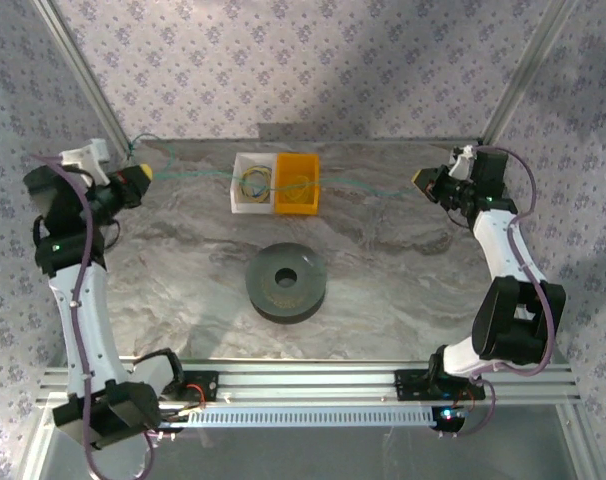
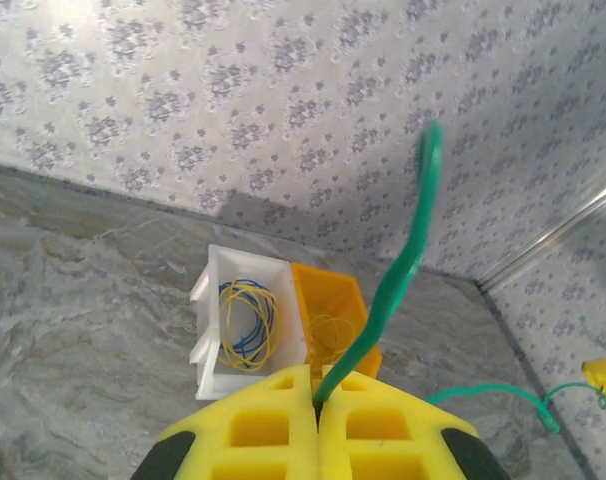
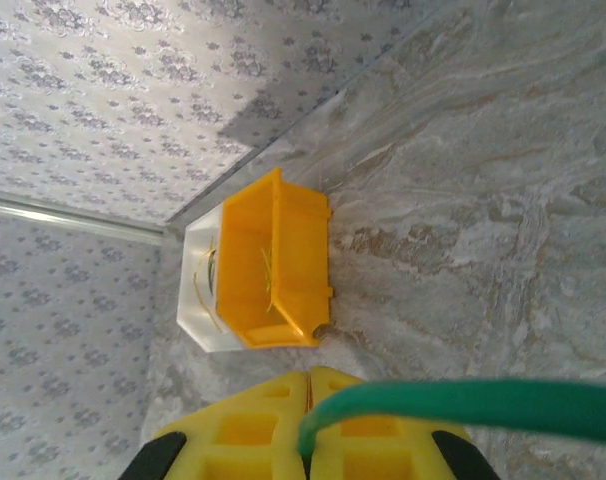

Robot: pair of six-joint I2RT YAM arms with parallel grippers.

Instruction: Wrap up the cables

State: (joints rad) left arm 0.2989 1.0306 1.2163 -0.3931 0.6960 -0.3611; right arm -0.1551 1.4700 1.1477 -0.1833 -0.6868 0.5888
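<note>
A teal-green cable (image 1: 188, 178) is stretched across the back of the table, passing over two small bins. My left gripper (image 1: 143, 176) at the far left is shut on one end; in the left wrist view the green cable (image 2: 388, 290) rises from between the closed yellow pads (image 2: 316, 400). My right gripper (image 1: 420, 180) at the far right is shut on the other end; in its wrist view the green cable (image 3: 483, 400) runs off to the right from the closed gripper (image 3: 308, 440). A yellowish cable loop (image 2: 245, 322) lies with a blue wire in the white bin (image 1: 239, 183).
An orange bin (image 1: 313, 170) holding a thin yellow wire (image 2: 335, 335) stands against the white bin. A dark grey round spool (image 1: 286, 282) with a centre hole lies mid-table. Patterned walls and aluminium posts close in the back and sides.
</note>
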